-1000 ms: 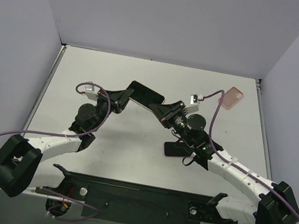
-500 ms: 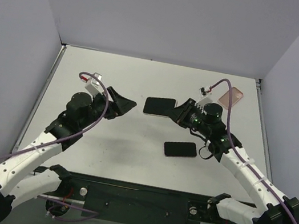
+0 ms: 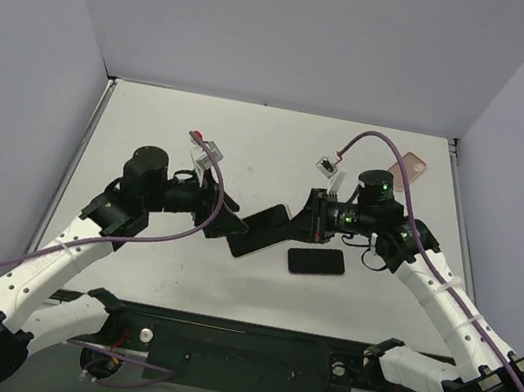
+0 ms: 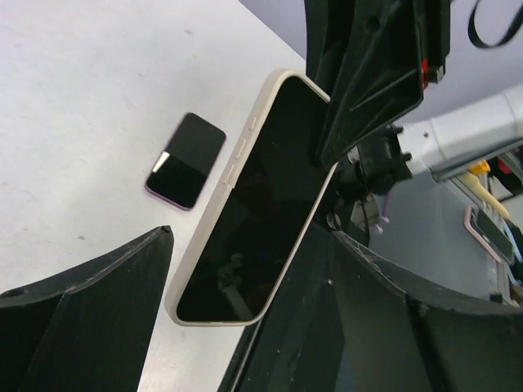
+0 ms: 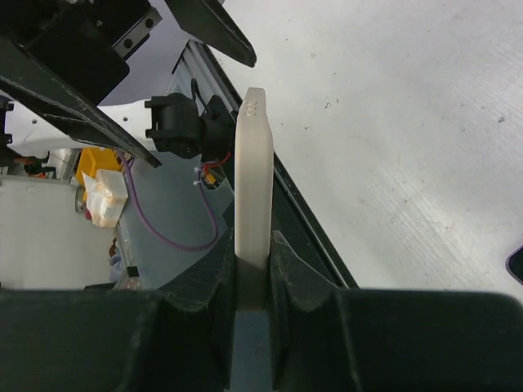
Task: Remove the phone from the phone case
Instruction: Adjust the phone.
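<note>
My right gripper (image 5: 253,265) is pinching the black-glass phone (image 4: 261,204), apparently still inside its cream plastic case (image 5: 252,163); left gripper (image 3: 226,225) is gaping wide, jaws empty.

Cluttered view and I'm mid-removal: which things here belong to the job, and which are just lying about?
In the job:
cream-cased phone
right fingers, clamped on its edge
left fingers, open around its free end

Lying about:
second phone, lying flat
pink case, far right corner
</note>
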You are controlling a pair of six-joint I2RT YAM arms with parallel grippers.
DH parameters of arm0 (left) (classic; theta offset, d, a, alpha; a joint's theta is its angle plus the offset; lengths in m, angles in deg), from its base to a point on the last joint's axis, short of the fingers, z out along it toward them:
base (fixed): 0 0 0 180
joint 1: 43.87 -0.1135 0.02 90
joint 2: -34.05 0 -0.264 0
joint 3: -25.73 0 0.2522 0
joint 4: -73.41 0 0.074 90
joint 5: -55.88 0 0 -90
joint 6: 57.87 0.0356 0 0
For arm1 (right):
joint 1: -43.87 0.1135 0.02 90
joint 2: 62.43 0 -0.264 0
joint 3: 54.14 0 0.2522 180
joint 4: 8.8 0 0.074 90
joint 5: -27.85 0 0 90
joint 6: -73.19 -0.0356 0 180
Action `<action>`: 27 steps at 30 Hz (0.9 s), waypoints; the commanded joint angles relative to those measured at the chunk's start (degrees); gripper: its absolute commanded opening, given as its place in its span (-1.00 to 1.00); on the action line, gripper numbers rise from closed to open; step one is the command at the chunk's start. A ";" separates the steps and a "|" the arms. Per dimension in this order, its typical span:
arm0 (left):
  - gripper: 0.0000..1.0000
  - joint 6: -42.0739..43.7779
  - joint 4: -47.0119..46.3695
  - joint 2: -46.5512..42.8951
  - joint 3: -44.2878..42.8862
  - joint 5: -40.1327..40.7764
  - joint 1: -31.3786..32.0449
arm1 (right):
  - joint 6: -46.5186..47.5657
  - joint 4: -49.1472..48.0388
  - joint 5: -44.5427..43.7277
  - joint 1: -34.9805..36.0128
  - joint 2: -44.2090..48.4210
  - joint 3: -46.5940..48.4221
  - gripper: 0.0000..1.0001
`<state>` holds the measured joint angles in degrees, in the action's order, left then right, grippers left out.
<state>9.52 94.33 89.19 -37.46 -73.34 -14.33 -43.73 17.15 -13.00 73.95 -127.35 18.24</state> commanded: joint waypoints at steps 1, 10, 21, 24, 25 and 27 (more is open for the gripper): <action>0.75 0.74 -2.57 0.94 0.11 -12.09 0.08 | 1.60 -0.85 7.81 0.15 1.47 3.00 -1.00; 0.68 -8.60 -15.69 4.98 4.61 -24.77 3.07 | -1.38 -4.89 10.35 0.24 1.91 3.53 -1.00; 0.57 -15.59 -16.70 3.83 6.01 -10.13 1.75 | -1.74 -5.59 7.82 0.41 4.01 2.91 -1.00; 0.53 -26.05 -30.15 7.87 9.77 -20.08 2.27 | -4.00 -10.22 5.96 0.33 4.89 2.13 -1.00; 0.51 -30.08 -37.32 8.58 10.57 -22.71 2.54 | -5.33 -11.64 5.96 0.41 4.98 0.90 -1.00; 0.47 -31.35 -40.63 9.29 11.90 -24.23 2.63 | -10.77 -21.21 6.22 0.41 4.64 -1.20 -1.00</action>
<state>-11.44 70.64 96.42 -28.02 -89.45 -12.19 -46.94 13.32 -7.98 74.24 -124.53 18.24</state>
